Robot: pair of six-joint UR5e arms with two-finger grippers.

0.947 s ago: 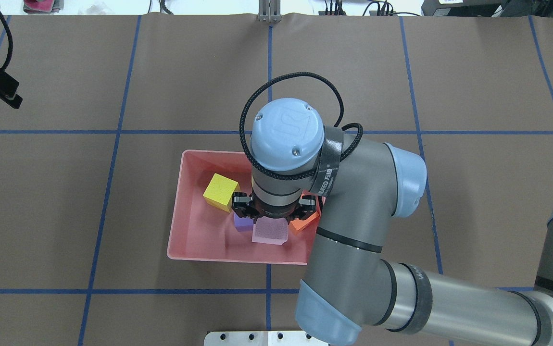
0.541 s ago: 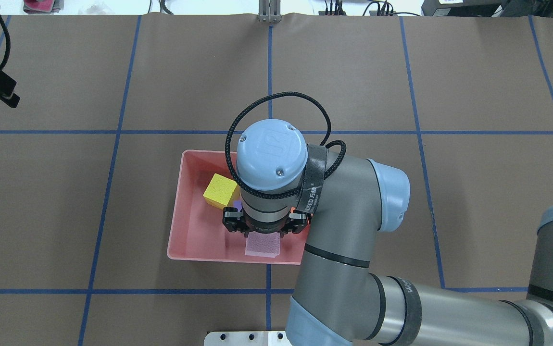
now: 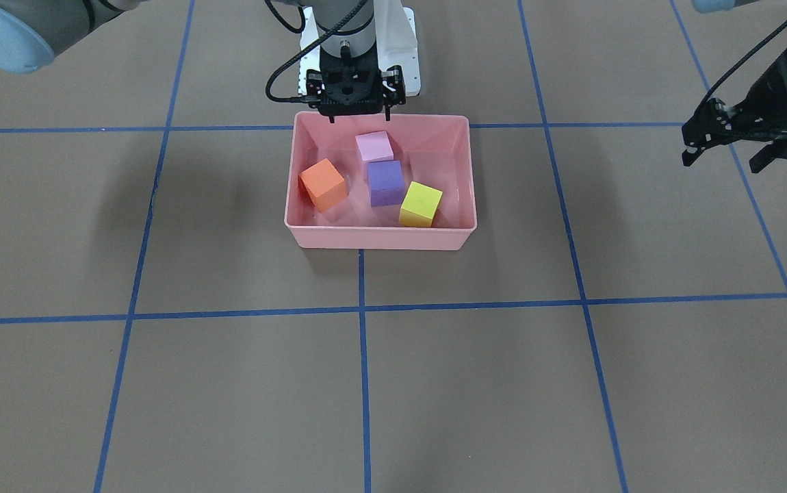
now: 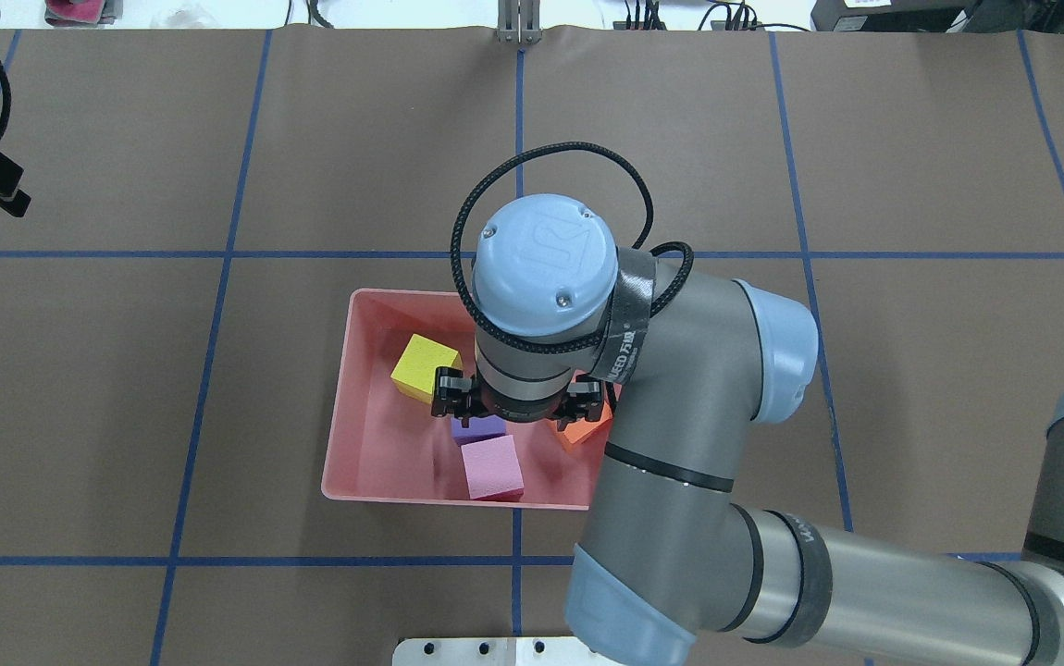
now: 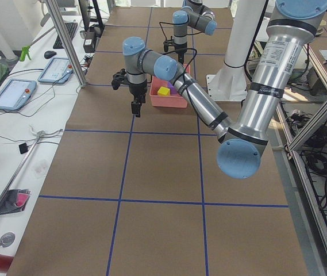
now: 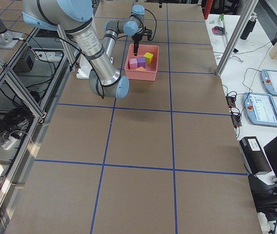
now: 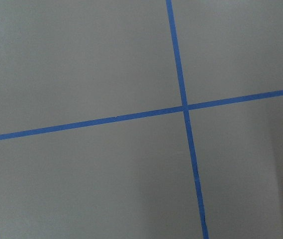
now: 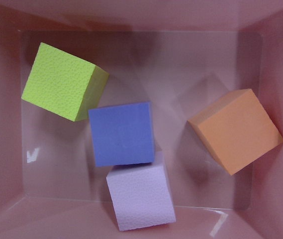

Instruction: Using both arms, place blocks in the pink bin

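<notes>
The pink bin [image 3: 380, 237] sits mid-table and holds all four blocks. The light pink block [image 3: 374, 146] lies by the wall nearest the robot, the purple block [image 3: 386, 182] touches it, the yellow block [image 3: 421, 204] and orange block [image 3: 324, 183] lie to the sides. The right wrist view shows them free: pink block [image 8: 140, 196], purple block [image 8: 122, 133], yellow block [image 8: 64, 82], orange block [image 8: 235, 130]. My right gripper [image 3: 359, 115] hangs open and empty above the middle of the bin. My left gripper [image 3: 720, 163] is open and empty, far off to the side over bare mat.
The table is covered by a brown mat with a blue tape grid [image 4: 518, 560]. The white base plate [image 3: 407, 48] lies just behind the bin. The right arm's elbow [image 4: 680, 435] is out beyond the bin's right side. The left wrist view shows only mat and tape lines [image 7: 185, 107].
My right gripper had the light pink block between its fingers, dipped into the bin, let it go and rose. The block now lies on the bin floor. The left gripper drifted slightly outward.
</notes>
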